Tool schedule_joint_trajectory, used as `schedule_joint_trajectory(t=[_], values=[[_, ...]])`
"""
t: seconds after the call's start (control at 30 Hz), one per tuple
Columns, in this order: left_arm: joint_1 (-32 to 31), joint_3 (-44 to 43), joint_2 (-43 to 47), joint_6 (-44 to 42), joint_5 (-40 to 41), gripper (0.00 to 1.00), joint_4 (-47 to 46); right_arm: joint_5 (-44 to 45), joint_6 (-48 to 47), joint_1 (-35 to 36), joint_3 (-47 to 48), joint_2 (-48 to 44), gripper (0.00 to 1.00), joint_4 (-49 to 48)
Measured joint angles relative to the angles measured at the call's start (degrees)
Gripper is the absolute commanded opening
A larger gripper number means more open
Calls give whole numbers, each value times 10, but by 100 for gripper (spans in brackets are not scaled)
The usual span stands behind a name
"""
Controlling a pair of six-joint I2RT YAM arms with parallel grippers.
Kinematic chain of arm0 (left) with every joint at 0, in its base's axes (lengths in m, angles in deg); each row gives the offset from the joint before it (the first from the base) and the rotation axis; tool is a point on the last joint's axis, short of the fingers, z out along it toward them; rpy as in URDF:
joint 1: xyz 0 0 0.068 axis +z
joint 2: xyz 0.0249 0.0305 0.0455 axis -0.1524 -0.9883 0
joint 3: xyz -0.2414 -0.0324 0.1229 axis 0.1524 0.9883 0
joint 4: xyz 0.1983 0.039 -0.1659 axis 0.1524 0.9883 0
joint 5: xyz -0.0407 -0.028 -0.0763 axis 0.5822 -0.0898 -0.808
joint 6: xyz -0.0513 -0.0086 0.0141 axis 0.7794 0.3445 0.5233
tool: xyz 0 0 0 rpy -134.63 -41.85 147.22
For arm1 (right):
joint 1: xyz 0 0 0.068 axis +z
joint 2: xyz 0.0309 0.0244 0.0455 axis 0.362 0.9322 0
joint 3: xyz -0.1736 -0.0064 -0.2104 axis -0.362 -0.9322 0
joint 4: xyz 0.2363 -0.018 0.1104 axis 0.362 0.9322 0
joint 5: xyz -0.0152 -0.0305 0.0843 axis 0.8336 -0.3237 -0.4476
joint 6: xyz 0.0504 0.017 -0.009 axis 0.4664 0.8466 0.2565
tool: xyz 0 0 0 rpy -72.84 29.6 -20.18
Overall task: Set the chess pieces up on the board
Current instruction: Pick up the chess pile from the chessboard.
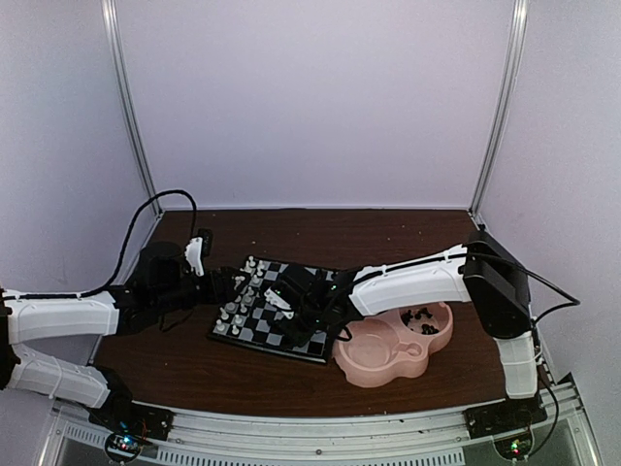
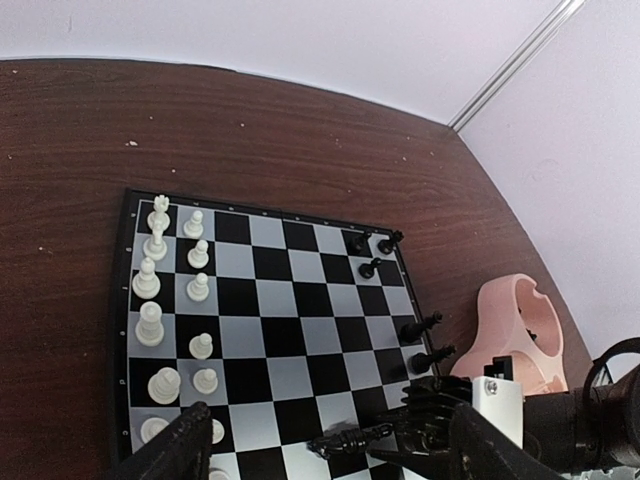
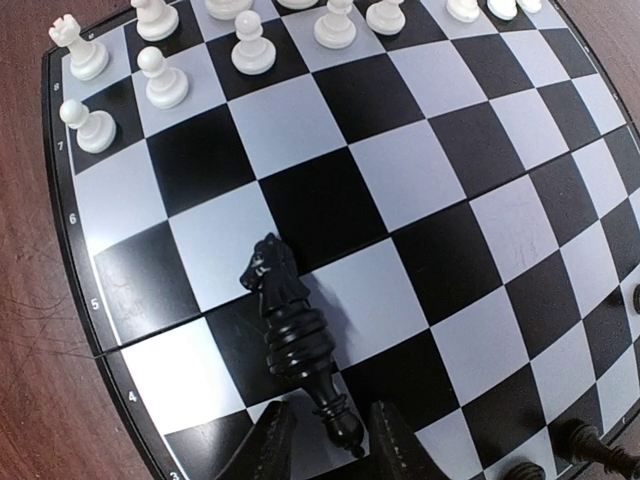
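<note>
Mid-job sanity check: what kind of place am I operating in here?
Most likely a robot test cell in a lab: plain white panels held by metal posts enclose a dark wooden table, and the left arm and right arm are mounted on a metal rail at its near edge.

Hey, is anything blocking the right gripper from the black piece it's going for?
Nothing visible does: the black piece has its near end between the right gripper's fingers, over bare squares of the board.
</note>
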Motion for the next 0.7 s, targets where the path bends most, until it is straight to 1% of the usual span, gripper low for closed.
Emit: schedule_joint_trajectory(t=[0.23,0.47,0.57,0.7], values=[[0,0,0,0,0,82,0,-15,-2,0,8,2,17,2],[0,0,0,0,0,82,0,-23,-3,0,9,2,9,2],[0,0,0,0,0,82,0,-24,-1,0,9,2,3,1],[0,0,0,0,-1,82,0,-25,0,0,7,1,3,-2]])
